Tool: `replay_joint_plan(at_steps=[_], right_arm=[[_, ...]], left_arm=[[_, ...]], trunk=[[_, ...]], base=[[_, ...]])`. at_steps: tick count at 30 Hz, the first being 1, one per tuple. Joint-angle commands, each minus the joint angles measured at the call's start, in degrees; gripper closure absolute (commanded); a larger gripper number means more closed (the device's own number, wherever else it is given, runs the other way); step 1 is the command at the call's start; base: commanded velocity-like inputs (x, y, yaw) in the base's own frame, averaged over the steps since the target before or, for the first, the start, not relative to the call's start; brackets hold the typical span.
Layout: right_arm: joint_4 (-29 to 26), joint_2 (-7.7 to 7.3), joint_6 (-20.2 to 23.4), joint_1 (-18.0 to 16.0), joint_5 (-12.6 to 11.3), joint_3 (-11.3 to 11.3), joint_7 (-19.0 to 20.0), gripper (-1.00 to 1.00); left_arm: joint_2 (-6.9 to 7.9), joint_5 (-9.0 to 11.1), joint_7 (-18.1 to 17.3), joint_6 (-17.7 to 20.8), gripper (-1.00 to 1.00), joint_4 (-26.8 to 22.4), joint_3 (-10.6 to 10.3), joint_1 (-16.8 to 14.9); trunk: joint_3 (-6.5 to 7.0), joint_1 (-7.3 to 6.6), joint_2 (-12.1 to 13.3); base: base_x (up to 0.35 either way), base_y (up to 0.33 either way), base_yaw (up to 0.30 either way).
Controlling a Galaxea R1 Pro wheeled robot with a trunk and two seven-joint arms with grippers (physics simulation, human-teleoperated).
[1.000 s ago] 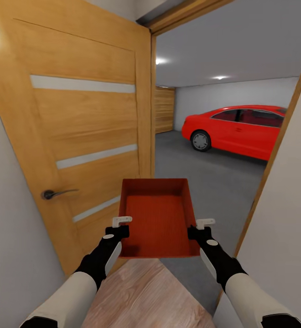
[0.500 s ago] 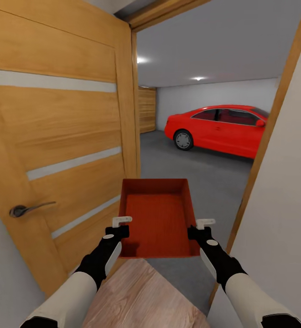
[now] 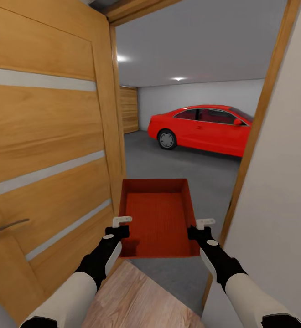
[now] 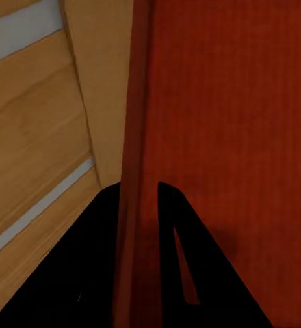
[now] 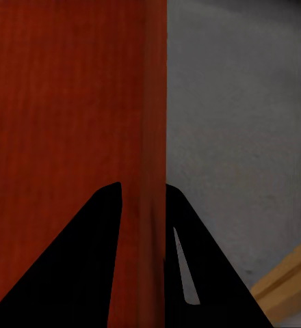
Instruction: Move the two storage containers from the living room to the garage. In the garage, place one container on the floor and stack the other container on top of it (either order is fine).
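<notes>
I carry one orange-red storage container [image 3: 157, 218] level in front of me, held at both side walls. My left gripper [image 3: 121, 222] is shut on its left wall [image 4: 133, 205]. Its right wall [image 5: 147, 205] is pinched by my right gripper [image 3: 204, 223], also shut. The bin is empty, its ribbed bottom showing. Through the doorway ahead lies the garage, with its dark grey floor [image 3: 182, 166], white walls and a red car [image 3: 200, 130].
An open wooden door [image 3: 45, 150] with pale stripes and a handle [image 3: 4, 227] stands close on my left. The right door frame [image 3: 255, 127] and a white wall [image 3: 278, 218] are close on my right. Light wood flooring [image 3: 137, 300] lies under my arms.
The whole view has shifted: I have moved forward and turned right, so the door and the car slid left in the picture. The container and both grippers kept their hold.
</notes>
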Motion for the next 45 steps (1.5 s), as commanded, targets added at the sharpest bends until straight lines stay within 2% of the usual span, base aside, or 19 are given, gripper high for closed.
replay_joint_plan(at_steps=[1, 6, 18, 45], right_arm=[[0.12, 0.01, 0.10, -0.01, -0.08, 0.05, -0.24, 1.00], [0.10, 0.01, 0.09, -0.01, -0.08, 0.05, -0.25, 1.00], [0.09, -0.02, 0.00, -0.01, -0.07, 0.05, -0.27, 1.00], [0.09, 0.01, 0.01, -0.01, -0.08, 0.05, -0.26, 1.00]], left_arm=[[-0.05, 0.64, 0.45, 0.24, 1.00, -3.06, -0.17, -0.03], [-0.05, 0.64, 0.45, 0.24, 1.00, -3.06, -0.17, -0.03], [-0.05, 0.64, 0.45, 0.26, 1.00, -3.06, -0.17, -0.03], [-0.05, 0.64, 0.45, 0.24, 1.00, -3.06, -0.17, -0.03]], trunk=[[-0.09, 0.04, -0.10], [-0.09, 0.04, -0.10], [-0.09, 0.04, -0.10], [-0.09, 0.04, -0.10]], base=[[0.154, 0.121, -0.232], [0.154, 0.121, -0.192], [0.158, 0.134, -0.039], [0.162, 0.144, -0.224]])
